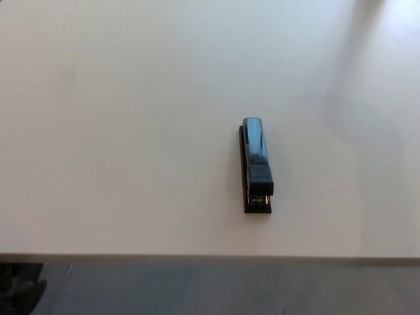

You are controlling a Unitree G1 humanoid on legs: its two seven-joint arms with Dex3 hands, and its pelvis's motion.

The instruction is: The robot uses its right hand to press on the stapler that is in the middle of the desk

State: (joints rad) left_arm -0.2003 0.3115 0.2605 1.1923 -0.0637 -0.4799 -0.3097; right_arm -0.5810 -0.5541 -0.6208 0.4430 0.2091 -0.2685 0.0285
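Observation:
A black stapler (256, 164) lies on the white desk (118, 131), lengthwise away from me, slightly right of the middle of the head view. Its hinge end points toward the near edge. Nothing touches it. Only part of my left hand shows in this view.
The desk's near edge (197, 256) runs across the bottom of the picture, with grey floor (197, 289) below it. Part of my left hand shows at the bottom left corner, under the desk edge.

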